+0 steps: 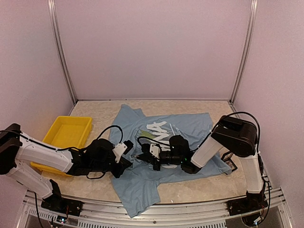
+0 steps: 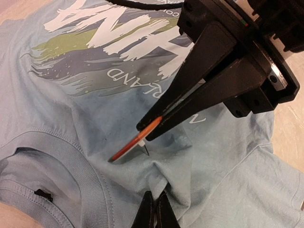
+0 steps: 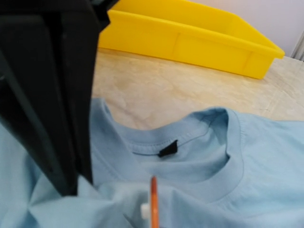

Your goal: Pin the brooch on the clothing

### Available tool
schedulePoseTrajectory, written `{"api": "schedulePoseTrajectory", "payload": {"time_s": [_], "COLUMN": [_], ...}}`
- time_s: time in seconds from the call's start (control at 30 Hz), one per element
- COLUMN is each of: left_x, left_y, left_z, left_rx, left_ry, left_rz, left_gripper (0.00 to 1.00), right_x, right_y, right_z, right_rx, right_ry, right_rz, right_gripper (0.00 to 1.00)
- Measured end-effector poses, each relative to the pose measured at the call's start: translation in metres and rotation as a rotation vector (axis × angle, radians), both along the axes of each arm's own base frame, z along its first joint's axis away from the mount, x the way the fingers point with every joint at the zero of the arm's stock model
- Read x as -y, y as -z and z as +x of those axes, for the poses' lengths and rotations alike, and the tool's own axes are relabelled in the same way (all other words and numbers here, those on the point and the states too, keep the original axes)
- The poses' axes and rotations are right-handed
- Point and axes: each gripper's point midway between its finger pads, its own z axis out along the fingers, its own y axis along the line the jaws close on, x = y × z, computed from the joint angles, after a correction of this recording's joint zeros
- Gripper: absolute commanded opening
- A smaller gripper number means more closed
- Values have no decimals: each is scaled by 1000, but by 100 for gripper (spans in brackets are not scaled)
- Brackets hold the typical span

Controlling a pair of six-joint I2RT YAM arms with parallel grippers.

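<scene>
The light blue T-shirt lies flat on the table, its white lettering toward the back. My left gripper is shut on a small raised fold of the T-shirt just below the collar. My right gripper is shut on the brooch, a thin orange disc seen edge-on with a white backing. Its short dark pin points down, its tip at the cloth above the fold. In the right wrist view the brooch stands before the collar, with the left gripper's black fingers at the left.
A yellow tray sits at the left of the table and shows beyond the collar in the right wrist view. A black neck label sits inside the collar. The two grippers meet over the shirt's near left part.
</scene>
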Motion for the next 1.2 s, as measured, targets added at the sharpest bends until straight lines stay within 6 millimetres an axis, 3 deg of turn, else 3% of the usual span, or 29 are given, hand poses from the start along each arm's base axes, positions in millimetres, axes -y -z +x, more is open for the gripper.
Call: {"api": "schedulePoseTrajectory", "payload": {"time_s": [0.33,0.83,0.97,1.2], "left_x": [-2,-4,-5,-7], "left_y": [-1,4,7,7], "left_z": [4,5,2,4], "left_rx": [2,-9,-16,-19], "left_ry": [-13,-19,-16,-31], "left_rz": [-4,3,4,-4], "left_gripper": [0,0,16,21], "right_x": [1,-1,-3,-5], "right_y": [7,-4,-9,-15], "right_z": [-13,-29,-34,-38], "right_rx": [1,-64,-80,-107], "right_ry": [-27,-113,-144,-174], "right_rz": [-5,47,62,83], "right_gripper": [0,0,0,0]}}
